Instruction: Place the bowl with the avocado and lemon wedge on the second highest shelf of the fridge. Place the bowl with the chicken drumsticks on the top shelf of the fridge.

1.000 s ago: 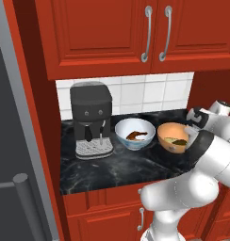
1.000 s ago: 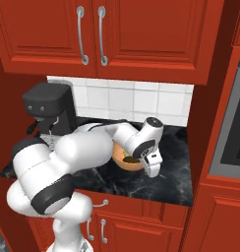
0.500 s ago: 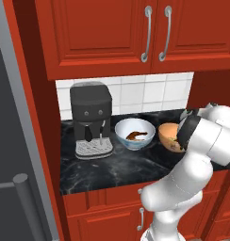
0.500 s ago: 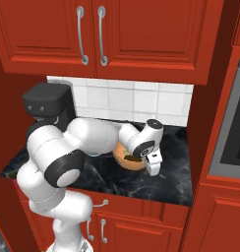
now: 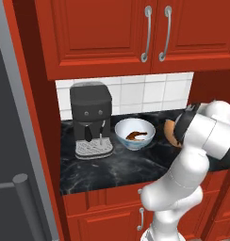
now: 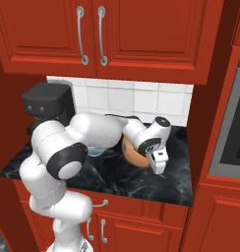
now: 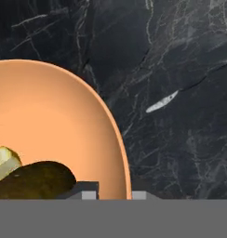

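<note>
Where arm hides it, orange bowl [image 5: 169,132] (half seen), claw [image 7: 114,194] astride rim

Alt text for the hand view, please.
Close up from above, the gripper straddles the right rim of an orange bowl holding a dark avocado and pale lemon wedge. Black marbled counter lies around the bowl.

The arm hides most of the orange bowl [image 5: 169,131] in both base views. In the hand view the bowl's left part is cut off by the edge. The avocado [image 7: 34,180] is cut at the bottom. The fridge [image 5: 13,141] is cut off at the left.
</note>
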You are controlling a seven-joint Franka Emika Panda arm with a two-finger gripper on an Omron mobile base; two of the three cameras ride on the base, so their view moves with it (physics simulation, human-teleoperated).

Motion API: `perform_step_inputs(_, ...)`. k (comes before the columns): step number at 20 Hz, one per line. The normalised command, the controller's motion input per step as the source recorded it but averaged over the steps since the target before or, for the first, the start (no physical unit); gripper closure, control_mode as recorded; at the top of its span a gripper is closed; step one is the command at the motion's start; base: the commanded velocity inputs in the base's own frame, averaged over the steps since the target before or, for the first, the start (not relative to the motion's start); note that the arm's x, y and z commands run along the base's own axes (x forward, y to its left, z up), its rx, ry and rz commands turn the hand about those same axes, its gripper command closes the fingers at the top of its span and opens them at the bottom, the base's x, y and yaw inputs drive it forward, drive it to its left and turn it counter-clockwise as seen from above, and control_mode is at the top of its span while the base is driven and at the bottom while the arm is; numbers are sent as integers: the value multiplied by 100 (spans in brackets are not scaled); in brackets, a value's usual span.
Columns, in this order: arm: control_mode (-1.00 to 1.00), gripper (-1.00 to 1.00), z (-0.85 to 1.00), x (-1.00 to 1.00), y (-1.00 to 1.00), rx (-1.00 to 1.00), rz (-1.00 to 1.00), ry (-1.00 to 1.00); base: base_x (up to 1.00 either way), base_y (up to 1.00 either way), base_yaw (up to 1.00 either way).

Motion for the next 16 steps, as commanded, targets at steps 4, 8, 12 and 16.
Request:
perform_step_inputs(4,-100,100,38,-45,22,0,0,-9,0,0,0)
perform_step_inputs(8,-100,100,76,-46,54,0,0,-10,0,0,0)
perform_step_inputs(12,-100,100,95,-42,87,-3,0,-16,0,0,0)
perform_step_inputs(16,-100,100,94,-63,99,-13,1,-10,0,0,0)
